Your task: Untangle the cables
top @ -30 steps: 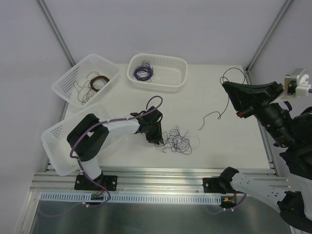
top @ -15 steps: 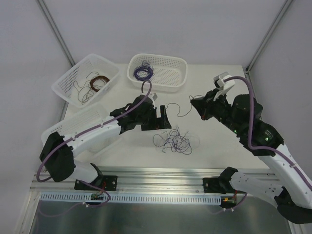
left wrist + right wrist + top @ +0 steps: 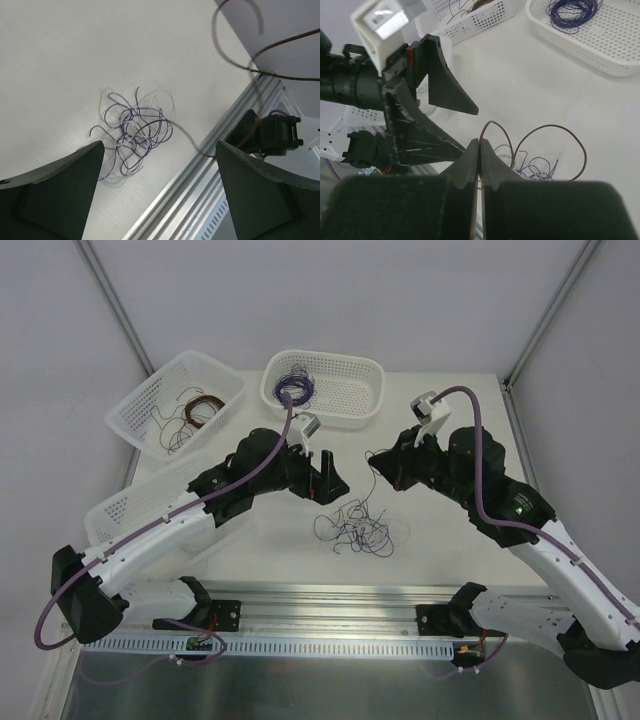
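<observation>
The cables lie as a loose tangle (image 3: 361, 528) of purple, dark and whitish wires on the white table, near the front. In the left wrist view the tangle (image 3: 132, 132) sits below and just ahead of my left gripper (image 3: 160, 150), which hangs open and empty above it. My right gripper (image 3: 480, 142) is shut on a dark brown wire (image 3: 550, 126) that loops out past its tips and trails down toward the tangle (image 3: 540, 167). From above, the left gripper (image 3: 335, 480) and right gripper (image 3: 380, 468) face each other closely, just behind the tangle.
A white basket (image 3: 340, 408) holding a purple wire coil (image 3: 293, 390) stands at the back centre. A second basket (image 3: 130, 425) with brown wires (image 3: 197, 410) is at back left, a third (image 3: 115, 512) at left. An aluminium rail (image 3: 330, 592) runs along the front edge.
My left gripper opened and rose off the tangle. My right arm swung in from the far right with the brown wire, ending close to the left gripper.
</observation>
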You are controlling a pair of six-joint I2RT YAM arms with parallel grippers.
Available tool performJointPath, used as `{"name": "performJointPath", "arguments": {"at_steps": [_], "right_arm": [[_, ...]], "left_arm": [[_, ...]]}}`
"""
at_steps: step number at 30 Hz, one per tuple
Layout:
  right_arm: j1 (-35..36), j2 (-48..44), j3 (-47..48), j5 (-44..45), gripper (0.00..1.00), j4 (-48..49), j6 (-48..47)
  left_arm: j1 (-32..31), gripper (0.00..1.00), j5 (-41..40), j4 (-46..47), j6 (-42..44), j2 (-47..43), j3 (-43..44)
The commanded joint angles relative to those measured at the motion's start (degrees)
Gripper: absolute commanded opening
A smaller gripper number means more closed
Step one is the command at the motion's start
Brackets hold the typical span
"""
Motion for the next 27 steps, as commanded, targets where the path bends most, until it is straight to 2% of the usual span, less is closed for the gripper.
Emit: {"name": "performJointPath", "arguments": {"at_steps": [1, 5, 12, 19, 22, 23, 26, 27], "right_arm": [[0.31, 0.32, -0.84, -3.03, 0.01, 3.72, 3.62], [0.31, 0.76, -1.46, -4.43, 0.01, 5.04, 5.55], [0.31, 1.64, -1.37, -7.34, 0.01, 7.85, 8.19], [0.31, 1.11, -1.72, -7.08, 0.01, 8.29, 8.98], [0.23, 0.59, -1.98, -6.37, 0.01, 8.2, 8.81], [0.22, 0.32, -1.9, -6.2, 0.01, 8.03, 8.63], [0.31, -0.12, -2.07, -5.06, 0.01, 7.33, 7.85], [0.23, -0.29, -2.33, -4.1, 0.01, 6.98, 7.67]], "left_arm": [[-1.0, 0.96, 4.5, 10.66, 7.44, -4.17, -2.52], [-2.32, 0.96, 6.17, 17.07, 9.91, -5.4, -4.54], [-4.34, 0.95, 6.09, 21.04, 12.11, -2.51, -5.07], [-6.27, 0.82, 7.41, 23.42, 12.03, 1.71, -4.46], [-6.71, 0.7, 7.23, 23.68, 11.41, 2.59, -4.81], [-6.8, 0.57, 7.23, 23.86, 11.24, 2.68, -4.9], [-6.89, 0.27, 5.92, 23.77, 10.71, 1.98, -5.51], [-6.89, 0.1, 5.22, 23.68, 10.62, 1.72, -5.69]]}}
